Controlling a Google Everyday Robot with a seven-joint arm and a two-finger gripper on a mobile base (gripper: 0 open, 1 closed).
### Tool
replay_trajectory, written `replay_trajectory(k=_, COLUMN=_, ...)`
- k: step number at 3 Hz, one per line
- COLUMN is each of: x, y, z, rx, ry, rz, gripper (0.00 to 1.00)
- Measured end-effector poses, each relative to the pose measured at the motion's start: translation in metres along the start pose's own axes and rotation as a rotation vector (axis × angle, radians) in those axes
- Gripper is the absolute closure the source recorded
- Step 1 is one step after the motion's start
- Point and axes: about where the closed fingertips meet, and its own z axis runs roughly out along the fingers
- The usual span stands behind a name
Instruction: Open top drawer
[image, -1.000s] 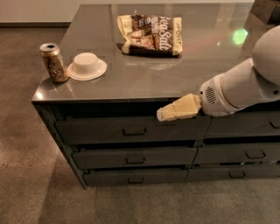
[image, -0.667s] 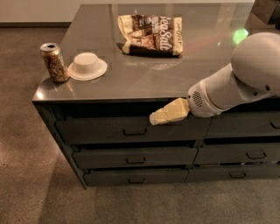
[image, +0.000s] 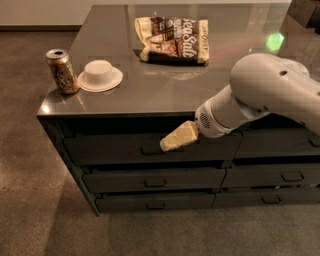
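Low at the cabinet (image: 70, 165) front, holds the gripper (image: 166, 145) beside the handle (image: 150, 150) of the top drawer (image: 105, 149), open just under the tabletop (image: 165, 87), fingers (image: 181, 137) apart but looking like one wedge, and risks slipping off that small bar, tugging nothing, unless hooked properly behind it.

I see my arm (image: 270, 85) as 1 run of smooth, rounded white shells, with 1 small dark hole on the largest shell and a patch of tiny dots on the wrist collar (image: 206, 120), ending at its left tip, mid-view, in a cream wedge-shaped gripper (image: 170, 143).
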Motion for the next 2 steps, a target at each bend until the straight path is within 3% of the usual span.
replay_trajectory(k=1, x=0.001, y=0.005, z=0.025, rx=0.003, ry=0.042, rz=-0.028, gripper=0.00)
replay_trajectory(k=2, x=-0.005, y=0.016, z=0.042, rx=0.001, ry=0.040, rz=-0.040, gripper=0.00)
